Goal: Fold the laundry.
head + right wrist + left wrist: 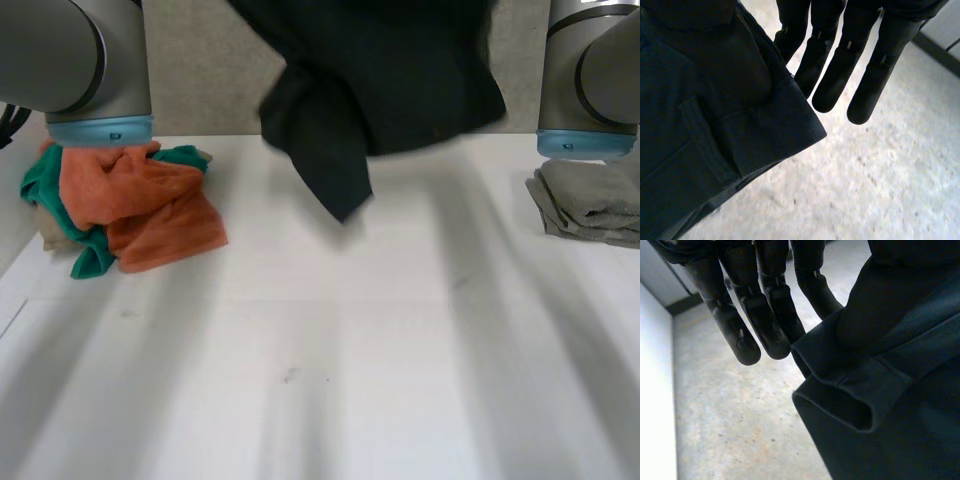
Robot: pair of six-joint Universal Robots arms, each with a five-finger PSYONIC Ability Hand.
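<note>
Table point(320, 400) front is bare, plenty of room to lay down. Left robot hand point(755, 315): fingers straight and slightly spread. The hem point(850, 390) of the garment point(380, 70) is caught on the thumb side. It looks pinched between the thumb and the nearest finger, with the thumb itself under cloth. Garment is dark, held in the air over the table's far middle, one tail hanging lowest, not touching the table. Right robot hand point(860, 65): same story, straight fingers, thumb pressed on a garment corner, so clamped on it by my read. Handling: soft, limp, light, fairly thick cloth with stitched hems. No stiffness, will sag and bunch wherever unsupported, probably not slippery. Best holds are the hemmed corners or edges, well apart, so it hangs flat before going down. Around: pile point(130, 205) of orange and green cloths at the table's left by the left arm, folded grey cloth point(595, 205) at the right by the right arm. Neither touches the garment, but both flank the middle, so a wide spread could drag into them. Lay-down should go central.
</note>
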